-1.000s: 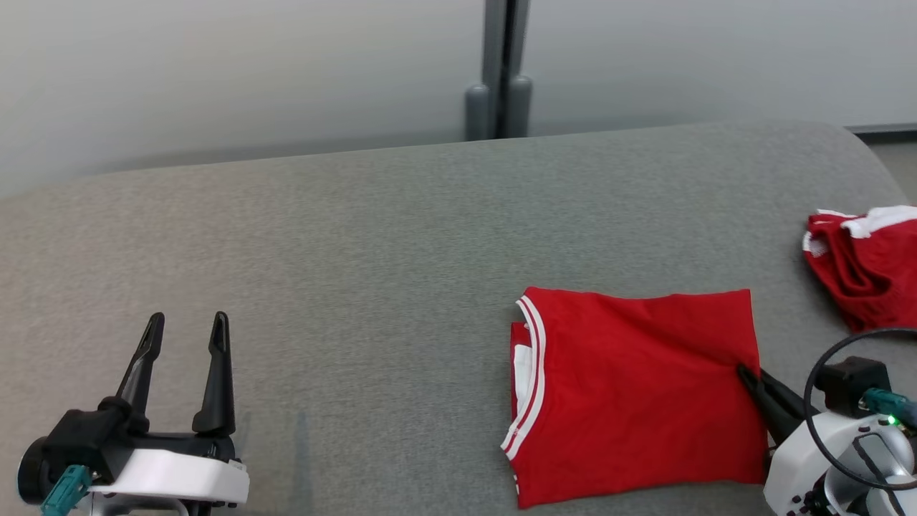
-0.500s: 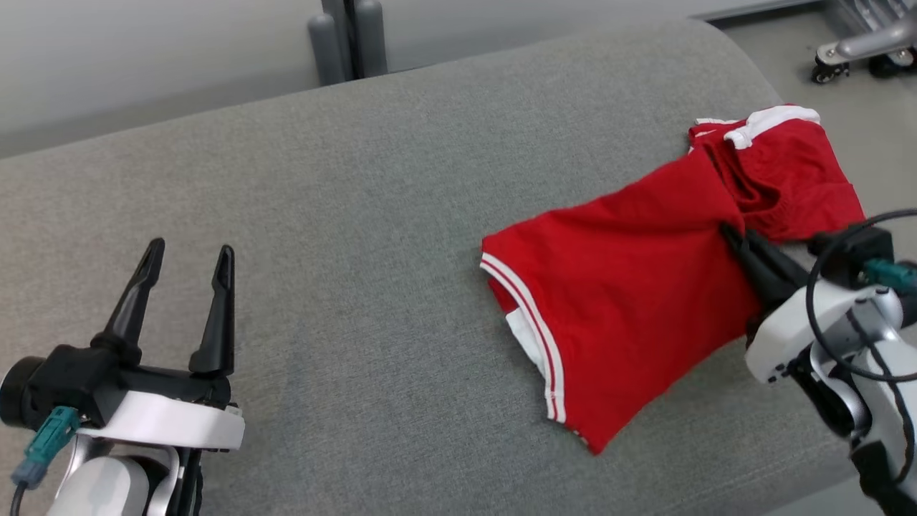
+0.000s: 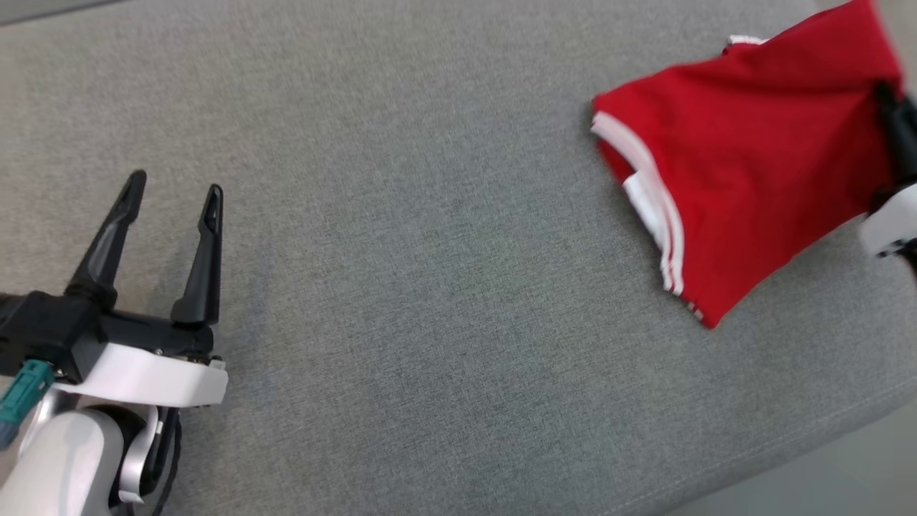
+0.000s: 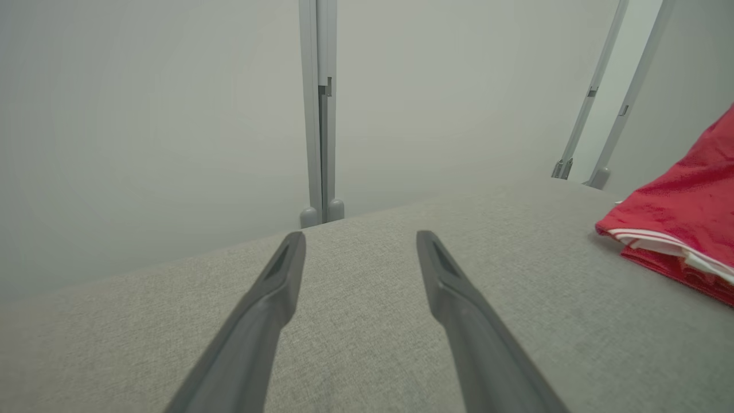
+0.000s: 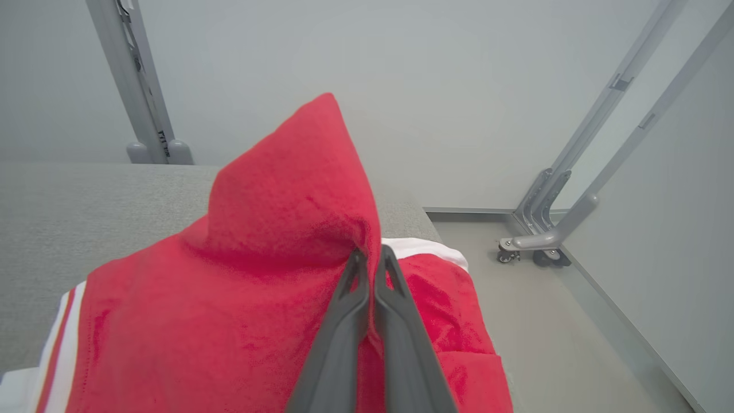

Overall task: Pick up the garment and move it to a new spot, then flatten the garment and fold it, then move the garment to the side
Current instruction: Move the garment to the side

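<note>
The garment (image 3: 745, 158) is a folded red shirt with white-striped trim, lying at the far right of the grey padded surface (image 3: 430, 251). My right gripper (image 3: 892, 107) is shut on its right edge, which is lifted into a peak (image 5: 298, 189). In the right wrist view the right gripper (image 5: 371, 252) pinches the red cloth between its closed fingers. My left gripper (image 3: 174, 188) hovers open at the lower left, far from the garment, holding nothing. In the left wrist view the left gripper (image 4: 361, 238) has its fingers spread, with the garment (image 4: 682, 223) off to the right.
A second red piece with a white band (image 5: 436, 269) lies under the held garment near the surface's right end; its white edge (image 3: 745, 39) peeks out. Beyond that end is bare floor (image 5: 545, 321) with a wheeled metal frame (image 5: 539, 241). A grey post (image 4: 320, 115) stands behind.
The head camera has swung, shifting the whole picture. My right gripper has dragged the garment rightward, lifting its gripped edge over the second red piece. The left gripper stays open and holds nothing.
</note>
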Robot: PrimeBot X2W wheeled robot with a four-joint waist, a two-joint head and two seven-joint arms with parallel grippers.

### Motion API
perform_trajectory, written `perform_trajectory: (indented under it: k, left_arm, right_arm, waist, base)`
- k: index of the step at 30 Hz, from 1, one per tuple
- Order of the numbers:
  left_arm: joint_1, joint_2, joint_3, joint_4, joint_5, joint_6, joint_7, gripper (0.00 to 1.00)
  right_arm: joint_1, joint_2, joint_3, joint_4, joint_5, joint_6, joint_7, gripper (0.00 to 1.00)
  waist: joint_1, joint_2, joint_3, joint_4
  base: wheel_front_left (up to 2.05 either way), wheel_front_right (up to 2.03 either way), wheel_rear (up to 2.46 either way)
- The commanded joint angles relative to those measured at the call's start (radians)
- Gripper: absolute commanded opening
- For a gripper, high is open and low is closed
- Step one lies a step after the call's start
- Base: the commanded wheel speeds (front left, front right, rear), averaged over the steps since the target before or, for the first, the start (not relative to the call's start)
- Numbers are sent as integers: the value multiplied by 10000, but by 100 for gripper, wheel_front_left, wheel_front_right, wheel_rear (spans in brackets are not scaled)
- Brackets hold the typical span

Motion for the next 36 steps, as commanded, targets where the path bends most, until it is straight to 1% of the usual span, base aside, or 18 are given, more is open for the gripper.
perform_trajectory:
  k: [1, 6, 12, 15, 16, 17, 18, 23, 26, 31, 36]
  left_arm:
    - [-217, 122, 38, -76, 122, -74, 53, 100]
    - [-609, 298, -72, -238, 231, -181, 208, 100]
    - [-917, 327, -226, -276, 312, -261, 281, 100]
    - [-941, 346, -252, -208, 288, -269, 305, 100]
    - [-984, 370, -247, -203, 285, -278, 309, 100]
    - [-1017, 393, -236, -194, 285, -277, 297, 100]
    - [-1026, 400, -226, -181, 282, -263, 287, 100]
    - [-1076, 437, -216, -150, 254, -236, 272, 100]
    - [-1092, 396, -255, -101, 233, -233, 220, 100]
    - [-950, 314, -311, 113, 164, -210, 94, 100]
    - [-804, 100, -402, 359, 33, -187, -136, 100]
  right_arm:
    - [-169, -146, -128, 106, 54, -1, -124, 0]
    - [-669, -626, -748, 771, 227, -1, -437, 0]
    - [-1012, -936, -1119, 1638, -71, -3, -580, 0]
    - [-1147, -768, -1516, 2136, -343, -1, -648, 0]
    - [-1202, -668, -1685, 2262, -413, -1, -670, 16]
    - [-1266, -595, -1809, 2376, -566, -1, -686, 50]
    - [-1292, -555, -1975, 2441, -702, -1, -690, 100]
    - [-1032, -215, -2948, 2165, -1408, -1, -680, 100]
    - [-808, -34, -3514, 1695, -1801, -1, -682, 100]
    - [-115, 534, -4404, 646, -2372, -1, -682, 100]
    - [819, 1272, -4931, -747, -2856, -1, -685, 100]
  waist:
    - [0, 0, 351, -93]
    - [0, 0, 867, -171]
    - [0, 0, 1236, -146]
    - [0, 0, 1369, -132]
    - [0, 0, 1422, -124]
    - [0, 0, 1460, -121]
    - [0, 0, 1484, -121]
    - [0, 0, 1560, -102]
    - [0, 0, 1511, -78]
    - [0, 0, 1173, -104]
    - [0, 0, 575, -14]
  base:
    - [0, 0, 0]
    - [0, 0, 0]
    - [0, 0, 0]
    - [0, 0, 0]
    - [0, 0, 0]
    - [0, 0, 0]
    - [0, 0, 0]
    - [0, 0, 0]
    - [0, 0, 0]
    - [0, 0, 0]
    - [0, 0, 0]
